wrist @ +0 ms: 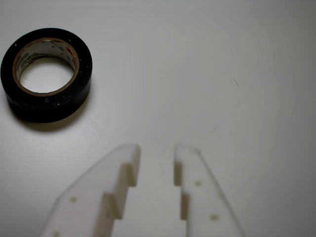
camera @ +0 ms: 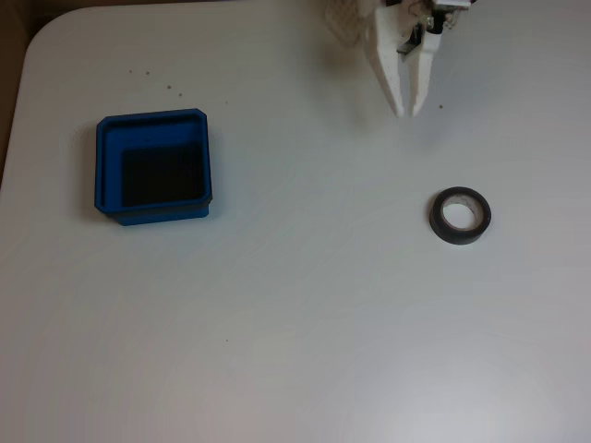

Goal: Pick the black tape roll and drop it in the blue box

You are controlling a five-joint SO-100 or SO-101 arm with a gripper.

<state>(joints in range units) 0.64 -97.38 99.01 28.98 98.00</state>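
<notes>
Tape: the black tape roll [camera: 460, 217] lies flat on the white table [camera: 305, 332], right of centre in the fixed view, its pale inner core facing up. Nothing touches it. In the wrist view the black tape roll [wrist: 46, 74] sits at the upper left, with printed lettering visible on the inside of the core, too small to read.

The blue box [camera: 154, 168] stands at the left of the fixed view, well apart from the roll, upright, its dark floor bare.

The gripper [camera: 406, 111] enters the fixed view from the top edge, white fingers pointing down the picture toward the near side. It is on the far side of the roll and slightly left of it, apart from it. In the wrist view the gripper [wrist: 157, 150] rises from the bottom edge; the two fingertips stand a narrow gap apart, with bare table showing between them, and they hold nothing. The roll lies to the left of and beyond the fingertips there, clear of both.

A few small dark specks mark the table on the far side of the box.
</notes>
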